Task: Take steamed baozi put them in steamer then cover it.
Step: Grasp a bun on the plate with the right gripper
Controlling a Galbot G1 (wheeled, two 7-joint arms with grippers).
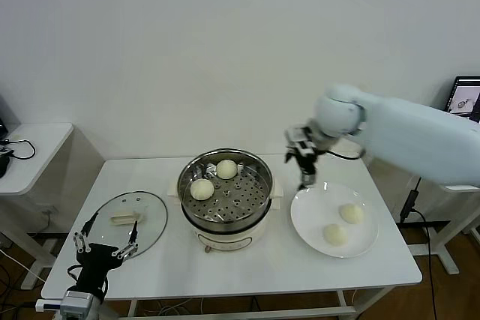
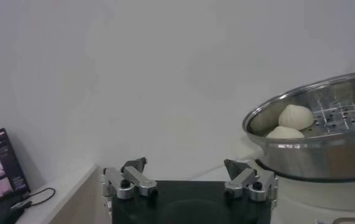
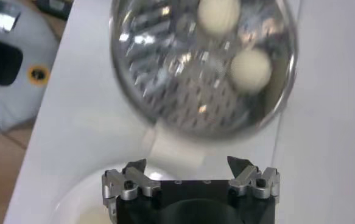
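Note:
The steamer [image 1: 229,226] stands mid-table with two steamed baozi [image 1: 202,189] [image 1: 226,168] on its perforated tray. Two more baozi [image 1: 351,213] [image 1: 336,234] lie on the white plate [image 1: 315,211] to its right. My right gripper [image 1: 306,177] hangs open and empty above the gap between steamer and plate; its wrist view shows the gripper [image 3: 187,164], the steamer [image 3: 165,79] and both buns inside [image 3: 218,15] [image 3: 251,68]. The glass cover [image 1: 127,219] lies flat to the steamer's left. My left gripper [image 1: 112,231] waits open and empty at the front left by the cover, and in its wrist view [image 2: 185,167] it faces the wall, with the steamer [image 2: 323,152] off to the right.
A small side table with cables [image 1: 30,151] stands to the left. A monitor [image 1: 466,95] sits at the far right behind my right arm. The wall runs close behind the table. Bare tabletop [image 1: 255,271] stretches along the front edge.

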